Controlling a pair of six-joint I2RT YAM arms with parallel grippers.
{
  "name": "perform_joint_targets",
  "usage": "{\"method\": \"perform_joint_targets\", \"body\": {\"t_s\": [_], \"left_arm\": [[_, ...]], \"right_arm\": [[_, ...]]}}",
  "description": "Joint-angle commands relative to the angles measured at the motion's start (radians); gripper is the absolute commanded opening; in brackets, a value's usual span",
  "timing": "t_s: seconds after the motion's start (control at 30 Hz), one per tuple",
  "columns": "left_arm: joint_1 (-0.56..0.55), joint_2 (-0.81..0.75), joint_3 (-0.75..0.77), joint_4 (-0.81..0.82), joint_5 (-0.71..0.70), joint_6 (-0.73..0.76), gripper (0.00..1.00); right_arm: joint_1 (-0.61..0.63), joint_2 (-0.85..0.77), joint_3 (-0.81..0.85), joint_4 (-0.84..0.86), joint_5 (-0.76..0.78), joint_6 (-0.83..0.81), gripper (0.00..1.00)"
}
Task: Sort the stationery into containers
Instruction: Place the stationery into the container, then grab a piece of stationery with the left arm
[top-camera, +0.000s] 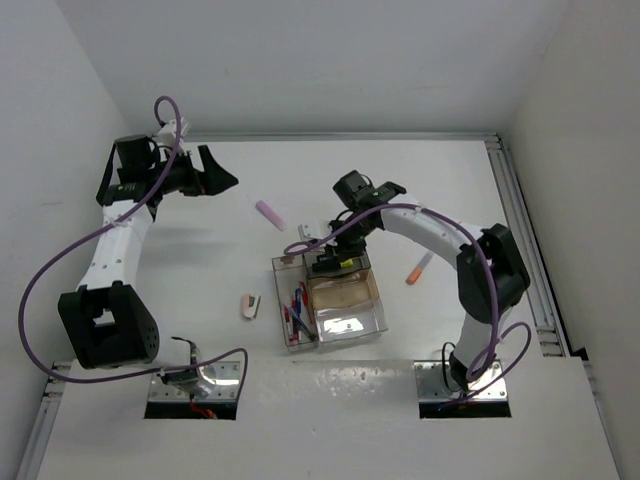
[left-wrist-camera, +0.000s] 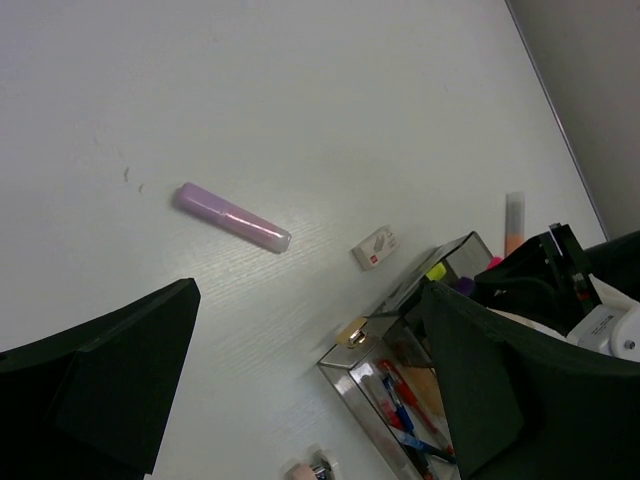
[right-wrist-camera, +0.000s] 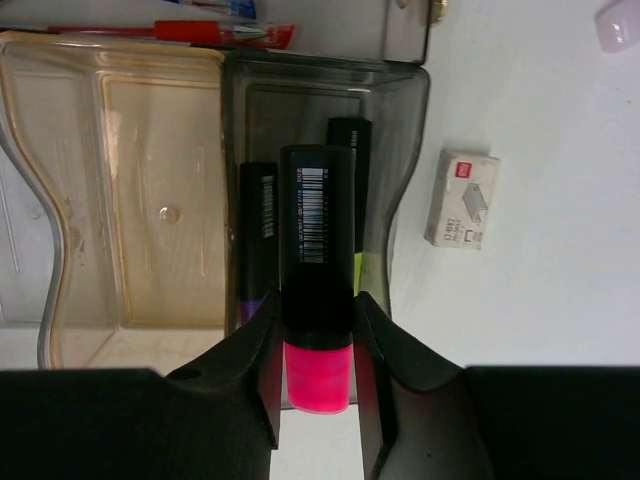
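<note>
Pink highlighter held over the grey tray

The right gripper (right-wrist-camera: 317, 340) has its jaws pinching a black-barrelled pink-tipped highlighter (right-wrist-camera: 316, 250) lengthways over the smoky grey plastic tray (right-wrist-camera: 405, 130). It is best lowered level, parallel to the purple-tipped highlighter (right-wrist-camera: 257, 230) and yellow-tipped highlighter (right-wrist-camera: 350, 140) lying inside, and released low so it cannot bounce out. The amber-tinted tray (right-wrist-camera: 60, 200) alongside looks empty, and the long narrow tray (top-camera: 281, 285) holds red and blue pens (top-camera: 298, 305). The left gripper (top-camera: 212, 172) hangs well apart, jaws spread wide, over the white table (top-camera: 400, 180), where a lilac highlighter (top-camera: 270, 212) lies loose.

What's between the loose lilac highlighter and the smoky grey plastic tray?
A small white box with red label, nearer the tray; clearest in left wrist view.
</note>
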Motion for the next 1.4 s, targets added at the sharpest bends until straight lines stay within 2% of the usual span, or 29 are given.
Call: {"method": "perform_joint_targets", "body": {"t_s": [0.0, 0.03, 0.07, 0.13, 0.23, 0.27, 0.3, 0.37, 0.4, 0.5, 0.57, 0.7, 0.8, 0.9, 1.03, 1.37], "left_arm": [[0.002, -0.004, -0.009, 0.030, -0.024, 0.003, 1.00], [-0.002, -0.002, -0.012, 0.035, -0.039, -0.005, 1.00], [-0.008, 0.001, -0.011, 0.036, -0.061, -0.007, 1.00], [-0.014, 0.014, -0.005, 0.029, -0.093, -0.011, 1.00], [-0.041, 0.027, 0.009, 0.009, -0.234, -0.036, 1.00], [-0.069, 0.030, 0.017, 0.001, -0.345, -0.049, 1.00], [-0.092, 0.043, 0.030, -0.014, -0.424, -0.081, 1.00], [-0.159, 0.070, 0.087, -0.072, -0.604, -0.108, 1.00], [-0.167, 0.092, 0.099, -0.088, -0.649, -0.122, 1.00], [-0.282, 0.122, 0.107, -0.097, -0.754, -0.165, 1.00], [-0.360, 0.152, 0.107, -0.100, -0.823, -0.189, 1.00], [-0.434, 0.238, 0.116, -0.088, -0.858, -0.244, 1.00], [-0.462, 0.338, 0.170, -0.119, -0.895, -0.287, 1.00], [-0.491, 0.430, 0.243, -0.154, -0.958, -0.325, 0.99], [-0.506, 0.522, 0.299, -0.177, -0.972, -0.364, 0.94], [-0.549, 0.649, 0.366, -0.191, -0.966, -0.387, 0.93]], "right_arm": [[0.017, 0.018, -0.011, -0.016, 0.004, -0.047, 0.06], [0.015, 0.021, -0.011, -0.017, 0.007, -0.044, 0.12], [0.015, 0.024, -0.011, -0.017, 0.013, -0.041, 0.24], [0.015, 0.032, -0.009, -0.014, 0.016, -0.021, 0.34], [0.015, 0.034, -0.002, -0.004, 0.015, 0.033, 0.44], [0.015, 0.034, 0.012, -0.002, 0.012, 0.056, 0.47], [0.017, 0.030, 0.023, -0.002, 0.004, 0.106, 0.54], [0.009, 0.024, 0.056, -0.011, -0.004, 0.154, 0.55], [0.003, 0.018, 0.070, -0.011, -0.022, 0.213, 0.56], [-0.037, -0.025, 0.112, 0.018, -0.063, 0.330, 0.56], [-0.081, -0.072, 0.130, 0.047, -0.102, 0.463, 0.56], [-0.170, -0.149, 0.107, 0.079, -0.134, 0.657, 0.56], [-0.244, -0.200, 0.067, 0.082, -0.148, 0.727, 0.56], [-0.324, -0.252, -0.011, 0.092, -0.165, 0.772, 0.56], [-0.407, -0.304, -0.080, 0.102, -0.188, 0.798, 0.57], [-0.502, -0.330, -0.140, 0.104, -0.229, 0.832, 0.57]]}}
